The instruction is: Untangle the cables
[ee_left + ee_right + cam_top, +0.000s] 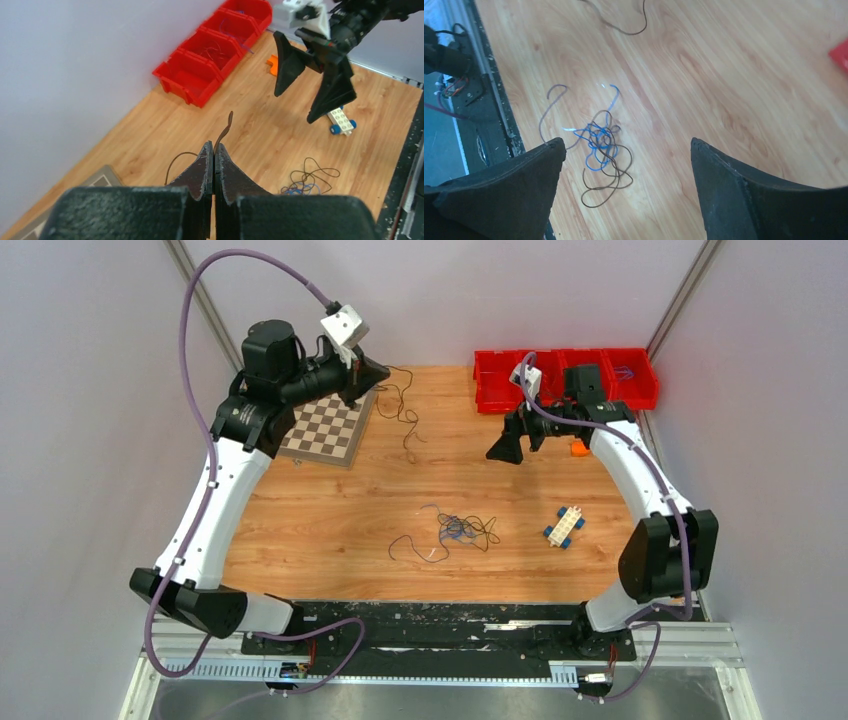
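A tangle of blue-purple and dark brown cables (460, 530) lies on the wooden table's middle; it also shows in the right wrist view (599, 145) and the left wrist view (305, 182). My left gripper (366, 374) is at the back by the chessboard, shut (214, 145) on a single dark brown cable (224, 132). That cable (404, 410) trails down onto the table. My right gripper (512, 448) hangs open (626, 142) above the table, beyond the tangle, with nothing between its fingers.
Red bins (500, 390) stand at the back right, some with loose wires (215, 50) in them. A chessboard (325, 430) lies at the back left. A white and blue toy car (565, 527) and an orange piece (578, 448) sit on the right.
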Controlling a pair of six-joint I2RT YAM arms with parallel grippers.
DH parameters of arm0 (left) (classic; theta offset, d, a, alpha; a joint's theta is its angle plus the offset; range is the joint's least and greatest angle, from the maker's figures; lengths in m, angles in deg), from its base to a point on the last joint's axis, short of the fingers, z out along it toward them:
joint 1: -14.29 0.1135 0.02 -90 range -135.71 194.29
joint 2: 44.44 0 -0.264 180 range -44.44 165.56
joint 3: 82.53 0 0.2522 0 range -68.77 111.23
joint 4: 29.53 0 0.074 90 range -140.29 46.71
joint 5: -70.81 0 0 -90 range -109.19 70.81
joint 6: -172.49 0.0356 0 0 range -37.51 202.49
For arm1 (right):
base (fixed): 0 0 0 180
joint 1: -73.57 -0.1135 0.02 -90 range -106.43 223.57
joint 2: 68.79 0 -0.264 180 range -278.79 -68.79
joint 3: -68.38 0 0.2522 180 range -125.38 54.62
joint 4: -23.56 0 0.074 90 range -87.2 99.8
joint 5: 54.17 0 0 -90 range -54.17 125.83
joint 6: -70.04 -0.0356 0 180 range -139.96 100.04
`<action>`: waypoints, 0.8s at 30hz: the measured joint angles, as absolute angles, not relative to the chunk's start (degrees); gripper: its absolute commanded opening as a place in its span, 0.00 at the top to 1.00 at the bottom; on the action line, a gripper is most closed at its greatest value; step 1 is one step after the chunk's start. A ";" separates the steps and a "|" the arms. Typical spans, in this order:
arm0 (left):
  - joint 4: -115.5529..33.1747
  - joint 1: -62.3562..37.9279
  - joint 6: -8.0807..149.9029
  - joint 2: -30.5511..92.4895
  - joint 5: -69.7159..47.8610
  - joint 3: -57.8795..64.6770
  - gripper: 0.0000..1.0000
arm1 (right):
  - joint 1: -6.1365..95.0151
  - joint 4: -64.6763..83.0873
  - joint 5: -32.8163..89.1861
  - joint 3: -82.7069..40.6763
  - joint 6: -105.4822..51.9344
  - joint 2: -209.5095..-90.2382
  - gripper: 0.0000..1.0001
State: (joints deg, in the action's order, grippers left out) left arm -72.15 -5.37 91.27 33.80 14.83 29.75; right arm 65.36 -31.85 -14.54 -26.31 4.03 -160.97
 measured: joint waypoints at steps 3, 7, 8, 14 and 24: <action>-71.91 -5.33 89.34 34.94 15.51 29.01 1.00 | 64.18 -31.72 -17.67 -27.12 4.75 -157.76 0.03; -70.47 -5.20 87.14 35.61 18.02 29.05 1.00 | 61.12 -28.85 -19.31 -29.41 3.24 -157.48 0.03; -70.23 -5.18 86.57 35.70 18.77 29.09 1.00 | 60.09 -27.89 -19.26 -29.65 2.80 -157.50 0.02; -67.35 -5.18 82.55 36.49 23.73 29.14 1.00 | 51.04 -18.25 -17.08 -30.55 0.84 -159.25 0.02; -62.25 -4.85 74.63 38.74 26.92 29.18 1.00 | 44.27 -4.64 -12.49 -36.08 -4.60 -167.03 0.99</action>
